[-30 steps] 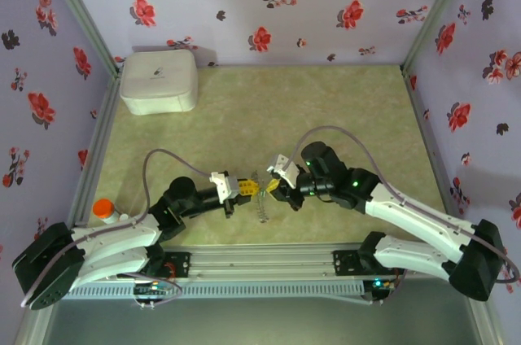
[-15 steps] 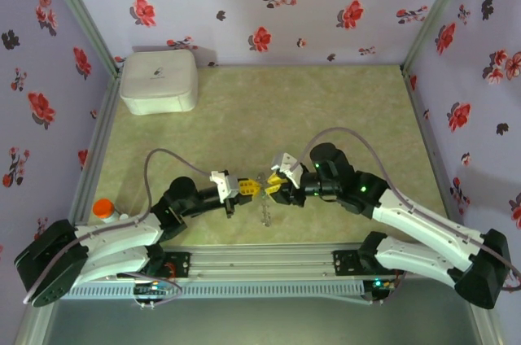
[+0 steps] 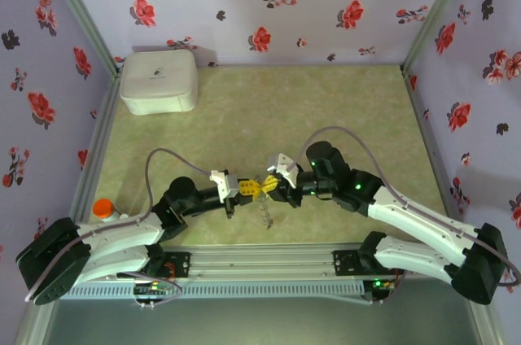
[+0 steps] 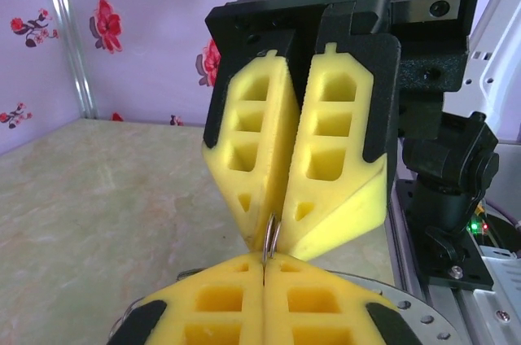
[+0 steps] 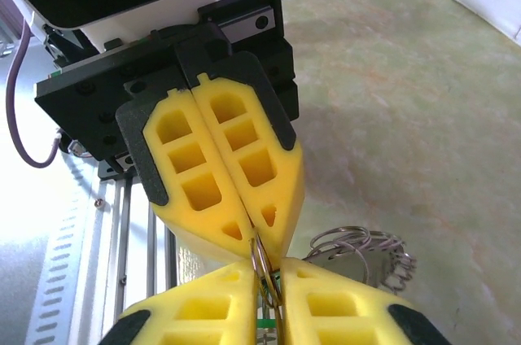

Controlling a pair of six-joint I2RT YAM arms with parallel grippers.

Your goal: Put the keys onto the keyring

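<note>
My two grippers meet tip to tip above the near middle of the table. A thin double-coil wire keyring [image 4: 273,235] stands edge-on between them. The left gripper [image 4: 264,262] is shut on its lower part, pads pressed together. The right gripper [image 5: 273,273] is closed on the same keyring [image 5: 262,262], with a narrow gap left between its pads. A bright-green bit, the keys [image 5: 267,325], shows low in that gap. From above, the left gripper [image 3: 253,188] and the right gripper [image 3: 268,186] touch noses.
A bundle of wire rings with a toothed metal piece [image 5: 362,254] [image 3: 264,211] hangs just under the grippers. A white rounded box [image 3: 159,80] stands at the back left. An orange-capped object [image 3: 103,208] sits by the left arm's base.
The right gripper opened a little and closed again on the keyring, edging left toward the left gripper. The left gripper stayed shut in place.
</note>
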